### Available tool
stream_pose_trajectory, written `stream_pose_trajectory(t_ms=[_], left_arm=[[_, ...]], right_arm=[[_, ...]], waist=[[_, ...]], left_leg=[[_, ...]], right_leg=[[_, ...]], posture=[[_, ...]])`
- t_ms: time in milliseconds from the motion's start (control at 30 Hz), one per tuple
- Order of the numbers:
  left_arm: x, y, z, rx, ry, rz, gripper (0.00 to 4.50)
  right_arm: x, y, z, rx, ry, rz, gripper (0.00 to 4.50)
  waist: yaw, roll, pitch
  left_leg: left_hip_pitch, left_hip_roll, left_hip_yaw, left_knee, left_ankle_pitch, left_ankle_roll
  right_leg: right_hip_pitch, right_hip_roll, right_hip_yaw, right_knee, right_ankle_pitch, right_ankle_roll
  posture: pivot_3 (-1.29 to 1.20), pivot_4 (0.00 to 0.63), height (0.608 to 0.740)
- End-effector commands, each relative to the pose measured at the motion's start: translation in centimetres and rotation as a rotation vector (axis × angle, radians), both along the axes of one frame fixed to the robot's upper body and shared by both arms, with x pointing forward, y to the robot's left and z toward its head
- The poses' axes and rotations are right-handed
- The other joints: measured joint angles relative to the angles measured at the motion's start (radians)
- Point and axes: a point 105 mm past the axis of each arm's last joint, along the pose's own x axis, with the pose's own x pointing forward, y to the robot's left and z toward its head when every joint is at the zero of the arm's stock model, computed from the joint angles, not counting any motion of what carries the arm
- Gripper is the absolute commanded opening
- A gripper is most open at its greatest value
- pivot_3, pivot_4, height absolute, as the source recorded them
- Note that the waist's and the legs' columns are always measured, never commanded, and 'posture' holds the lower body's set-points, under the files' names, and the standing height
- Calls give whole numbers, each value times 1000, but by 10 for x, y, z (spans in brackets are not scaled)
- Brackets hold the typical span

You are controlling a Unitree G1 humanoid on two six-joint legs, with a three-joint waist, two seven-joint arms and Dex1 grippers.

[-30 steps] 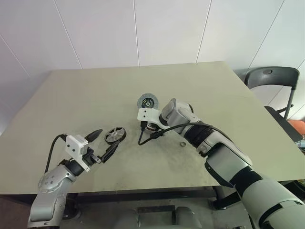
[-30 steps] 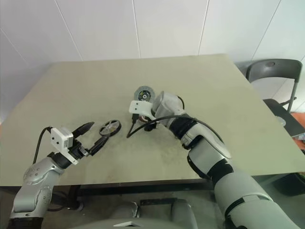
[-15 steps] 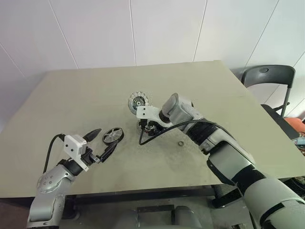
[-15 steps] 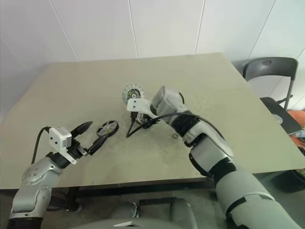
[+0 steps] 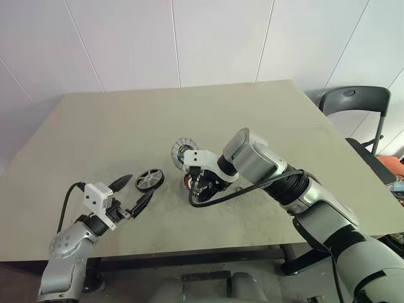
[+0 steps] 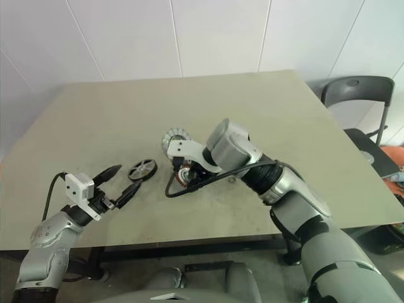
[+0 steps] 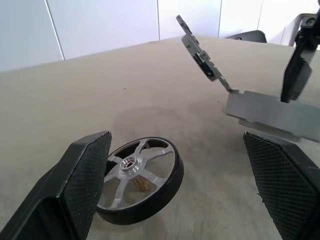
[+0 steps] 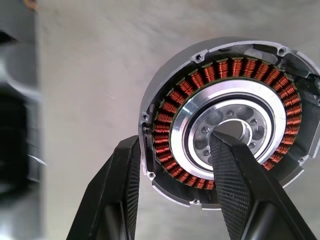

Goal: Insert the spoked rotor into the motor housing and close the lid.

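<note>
The motor housing (image 8: 235,67), a round silver cup with coppery windings, is tilted in my right gripper (image 5: 198,184). That gripper is shut on its wall, one finger (image 8: 122,175) outside the rim and the other in the centre bore. The lid (image 5: 182,150), a silver-grey disc with a dark hub, slants up off the table, joined to the housing's far edge. The spoked rotor (image 5: 150,179), a black ring with silver spokes, rests tilted on its shaft left of the housing. My left gripper (image 5: 134,191) hovers open just in front of it, and the rotor (image 7: 137,177) shows between its fingers.
The beige table (image 5: 120,120) stretches wide behind and beside the parts. A dark chair (image 5: 356,101) stands off its far right corner. My right forearm (image 5: 284,180) lies across the table's middle right.
My right gripper closed on the housing, drew it toward the near edge and tipped it, bringing the lid along. The left gripper stayed put. The camera view shifted a little.
</note>
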Motion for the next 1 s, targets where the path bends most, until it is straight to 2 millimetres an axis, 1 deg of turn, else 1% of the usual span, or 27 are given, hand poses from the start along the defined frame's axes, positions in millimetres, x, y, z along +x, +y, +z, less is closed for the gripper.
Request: stream_pose_trajectory(t_ms=[33,67,200,267,367,433,467,533,633,667,767,833,900,933,1000], left_arm=[[2,3,9,18,-49,-1,4500],[3,4,9,19,-50,0,4500],[4,3,10,24,-51,0,4500],[5,2,10,25,-53,-1,4500],[5,0,12,26,-55,-1,4500],[6,-1,14,25,-58,-1,4500],[6,-2,15,25,-60,-2,4500],[7,-3,16,24,-63,-3,4500],[8,-9,24,23,-71,-10,4500],[9,-11,26,22,-74,-13,4500],[11,-18,36,16,-80,-21,4500],[10,-22,41,11,-77,-28,4500],[8,-25,43,10,-73,-30,4500],[7,-26,45,9,-72,-30,4500],[5,-25,47,7,-68,-27,4500]], right_arm=[[-8,12,13,38,17,-24,1772],[-9,16,13,50,34,-58,1772],[-13,21,11,60,58,-78,1772],[-7,21,5,49,37,-121,1772],[-6,21,2,38,21,-120,1772],[-9,22,3,42,17,-94,2494],[-11,22,4,43,20,-79,2729],[-16,23,5,46,39,-59,3390],[-23,22,12,53,52,-21,4434],[-24,22,16,63,51,-13,4478],[-25,20,37,161,44,22,4478],[-27,9,48,211,42,51,4478],[-24,1,53,281,9,58,4478],[-21,0,58,392,-5,57,4478],[-8,-20,49,446,-103,16,4478]], waist=[[1,0,0],[0,0,0],[-1,0,0],[-2,0,0],[-2,0,0],[-2,0,0],[-2,0,0],[-2,0,0],[-2,0,0],[-2,0,0],[-1,0,0],[0,-1,0],[3,-1,0],[4,-1,0],[6,-5,-3]], left_leg=[[0,0,0,0,0,0],[0,0,0,0,0,0],[0,0,0,0,0,0],[0,0,0,0,0,0],[0,0,0,0,0,0],[1,0,0,0,0,0],[1,0,0,0,0,0],[1,0,0,1,0,0],[0,0,0,0,0,0],[0,0,0,0,0,0],[0,0,0,0,0,0],[0,0,0,0,0,0],[0,0,0,0,0,0],[0,0,1,0,0,0],[1,0,1,-1,0,0]], right_leg=[[0,0,0,0,0,0],[0,0,0,0,0,0],[0,0,0,0,0,0],[0,0,0,0,0,0],[0,0,0,0,0,0],[0,0,0,0,0,0],[0,0,0,0,0,1],[1,0,0,0,-1,1],[0,0,0,0,0,1],[0,0,0,0,0,1],[0,0,0,0,-1,2],[0,0,0,0,-2,3],[2,-1,0,-2,-2,4],[2,-1,0,-2,-2,4],[2,-1,0,-3,-2,4]], posture=[[0,0,740],[0,0,740],[0,0,740],[0,0,740],[0,0,740],[0,0,740],[0,0,740],[0,0,740],[0,0,740],[0,0,740],[0,0,740],[0,0,740],[0,0,740],[0,0,740],[0,0,740]])
